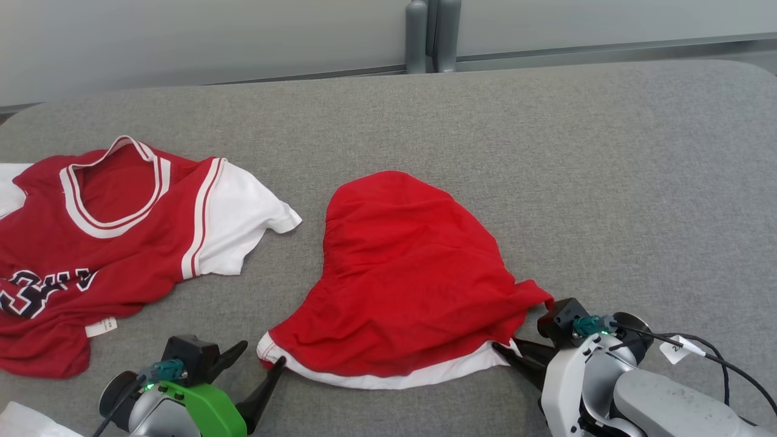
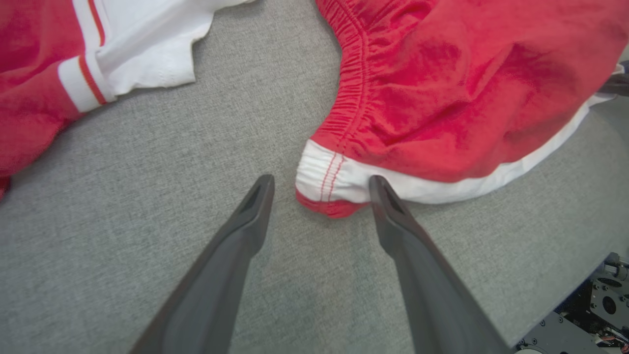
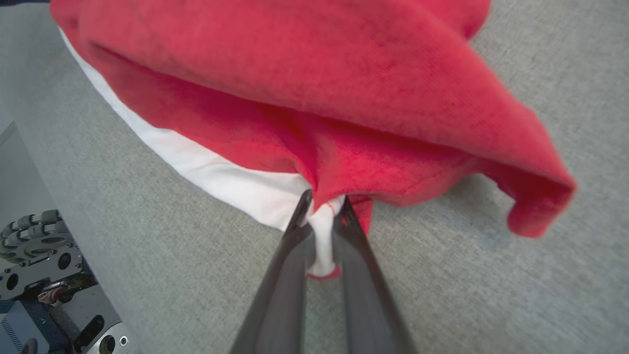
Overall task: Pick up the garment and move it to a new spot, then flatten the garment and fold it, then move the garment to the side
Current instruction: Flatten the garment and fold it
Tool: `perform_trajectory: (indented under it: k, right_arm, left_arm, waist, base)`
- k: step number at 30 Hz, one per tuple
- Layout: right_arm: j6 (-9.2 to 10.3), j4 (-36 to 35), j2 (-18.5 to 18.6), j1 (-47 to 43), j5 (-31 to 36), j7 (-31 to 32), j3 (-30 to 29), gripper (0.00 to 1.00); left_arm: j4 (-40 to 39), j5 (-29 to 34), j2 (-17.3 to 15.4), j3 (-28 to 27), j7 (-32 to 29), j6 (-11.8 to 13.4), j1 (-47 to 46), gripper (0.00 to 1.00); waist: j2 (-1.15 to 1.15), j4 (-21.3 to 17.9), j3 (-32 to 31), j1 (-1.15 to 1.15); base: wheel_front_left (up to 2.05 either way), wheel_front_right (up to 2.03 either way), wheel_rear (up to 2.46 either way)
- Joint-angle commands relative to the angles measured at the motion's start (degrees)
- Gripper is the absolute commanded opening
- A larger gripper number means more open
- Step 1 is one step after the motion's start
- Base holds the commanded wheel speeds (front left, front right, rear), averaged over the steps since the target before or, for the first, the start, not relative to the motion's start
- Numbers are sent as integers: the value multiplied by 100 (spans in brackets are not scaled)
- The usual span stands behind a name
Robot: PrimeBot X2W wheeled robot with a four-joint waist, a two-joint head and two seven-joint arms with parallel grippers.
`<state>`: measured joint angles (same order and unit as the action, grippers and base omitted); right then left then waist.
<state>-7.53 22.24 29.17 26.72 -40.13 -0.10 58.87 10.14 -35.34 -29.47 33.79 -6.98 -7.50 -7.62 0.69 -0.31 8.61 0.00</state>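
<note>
Wide bare stretch of grey padded table [image 1: 607, 182] to the right of and beyond the red shorts [image 1: 407, 273], spread near the front edge at mid-table with the white band toward the robot. Two garments in all and two grippers: right gripper [image 1: 507, 347] pinched narrow on the band's right corner, left gripper [image 1: 262, 353] spread wide around the left corner, one fingertip touching the cloth. To the left, near the shorts but apart, a red-and-white jersey [image 1: 109, 243] crowding that side.
</note>
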Motion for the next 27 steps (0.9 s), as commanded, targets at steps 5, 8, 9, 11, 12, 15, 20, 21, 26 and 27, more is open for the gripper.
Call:
perform_trajectory:
  k: [5,8,9,11,12,15,20,21,26,27]
  right_arm:
    - [8,44,29,94,-109,-61,108,0]
    - [8,65,25,145,-147,-89,132,0]
    - [8,72,34,151,-159,-97,139,0]
    - [8,76,53,159,-178,-110,153,0]
    - [8,83,62,159,-188,-123,155,0]
    - [8,91,79,170,-207,-146,162,0]
    - [8,115,51,135,-208,-197,141,0]
    - [8,115,51,135,-208,-197,141,0]
    - [8,-235,194,43,-510,-197,-148,0]
    - [8,-411,257,2,-688,-186,-297,0]
  left_arm:
    - [145,-201,9,131,-14,2,-209,100]
    - [313,-273,-6,166,-5,2,-249,100]
    - [368,-275,6,159,11,2,-261,100]
    - [460,-259,12,177,50,2,-274,100]
    - [487,-277,34,199,56,2,-263,100]
    - [492,-347,70,303,64,2,-232,100]
    - [453,-390,30,480,165,2,-304,21]
    - [453,-390,30,480,165,2,-304,21]
    - [134,-561,-8,416,135,6,-285,0]
    - [-53,-671,-32,357,96,15,-247,0]
  waist:
    - [-69,-106,5,0]
    - [-69,-169,-2,0]
    - [-69,-187,-5,0]
    - [-69,-222,-13,0]
    - [-69,-237,-20,0]
    - [-69,-264,-13,0]
    - [-69,-256,-25,0]
    - [-69,-256,-25,0]
    - [-69,-232,-121,0]
    - [-69,-233,-152,0]
  base:
    - [0,0,0]
    - [0,0,0]
    - [0,0,0]
    - [0,0,0]
    - [0,0,0]
    - [0,0,0]
    - [0,0,0]
    - [0,0,0]
    - [0,0,0]
    - [0,0,0]
